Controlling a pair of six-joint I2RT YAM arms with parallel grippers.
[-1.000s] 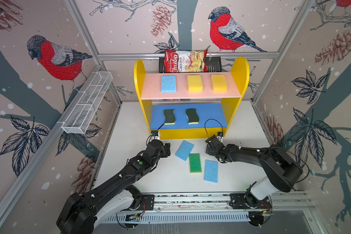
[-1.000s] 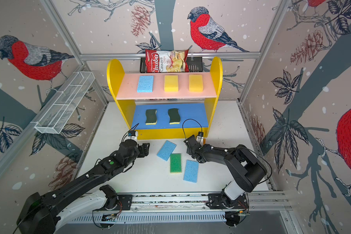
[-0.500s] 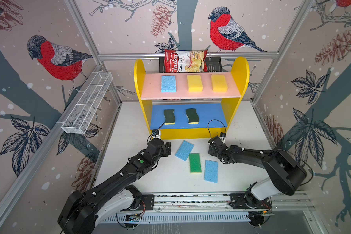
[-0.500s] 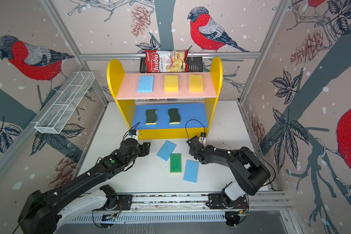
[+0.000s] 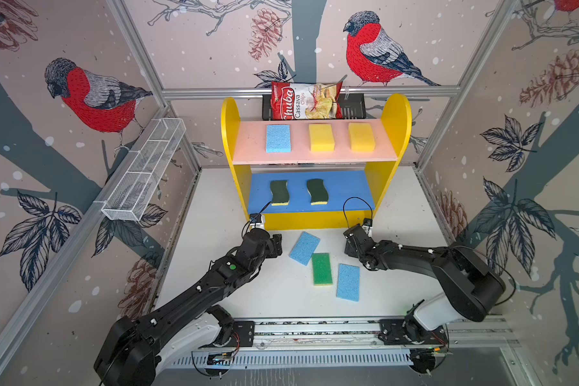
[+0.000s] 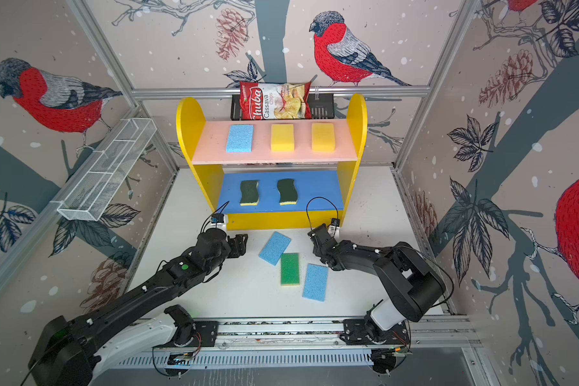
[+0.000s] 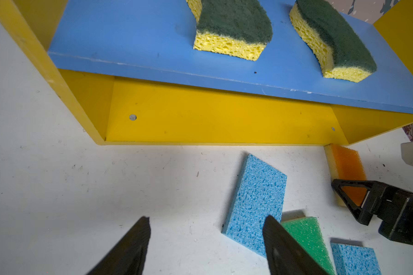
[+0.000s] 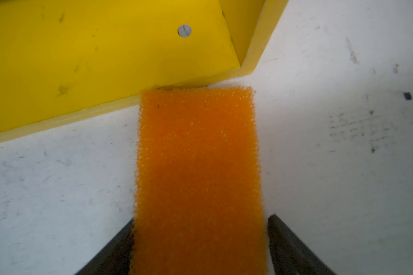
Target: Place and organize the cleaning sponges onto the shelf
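Shelf (image 5: pixel 394 124) with five sponges (image 5: pixel 321 137) on it

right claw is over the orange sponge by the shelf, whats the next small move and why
Probably close the right claw on the orange sponge. Its fingers straddle the sponge, which lies flat at the foot of the shelf, and a slim gap shows on one side, so it is not yet gripped.

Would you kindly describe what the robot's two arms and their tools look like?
Both the left arm and right arm are matte black with rounded joints and white base links. The left arm bears a green dot. A thin black cable runs from each wrist. The left tool and right tool have black, tapered fingers.
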